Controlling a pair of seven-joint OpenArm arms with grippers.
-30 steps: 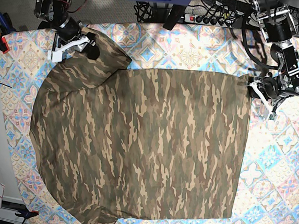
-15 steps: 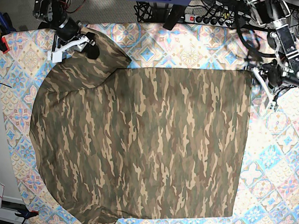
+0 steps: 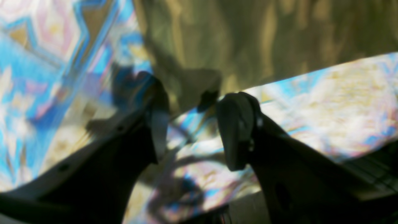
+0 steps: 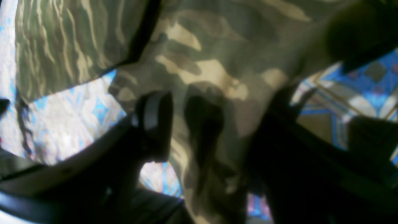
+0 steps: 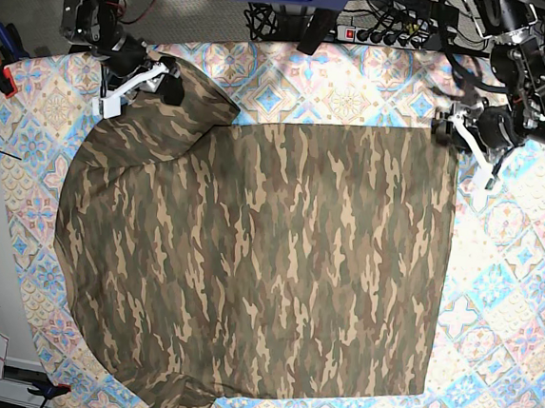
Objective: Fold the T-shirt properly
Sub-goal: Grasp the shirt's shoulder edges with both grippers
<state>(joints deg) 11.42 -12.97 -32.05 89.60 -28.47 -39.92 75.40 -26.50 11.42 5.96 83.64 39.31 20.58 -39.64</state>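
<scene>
Black-and-white left gripper [image 5: 456, 136]: jaws part open with bare tablecloth showing between them in the left wrist view; nothing clamped.
Change: over the last second this gripper has travelled up and inward from beside the shirt's edge to the top hem corner.
Hem corner: its tip sits just at the fingertips, between them but not pinched.
Right gripper [image 5: 139, 97]: unmoved at the upper sleeve, jaws apart with sleeve cloth between them; whether it presses the cloth I cannot tell.
Camouflage-print olive, brown and tan cloth T-shirt [image 5: 268, 251]: spread flat and unfolded on the pastel diamond-patterned tablecloth [image 5: 514, 282], hem toward the left arm, sleeves toward the right arm.
Meaning: probably both far-edge grasp points are now lined up; closing on the corner looks like the next step, and no fold has begun.
</scene>
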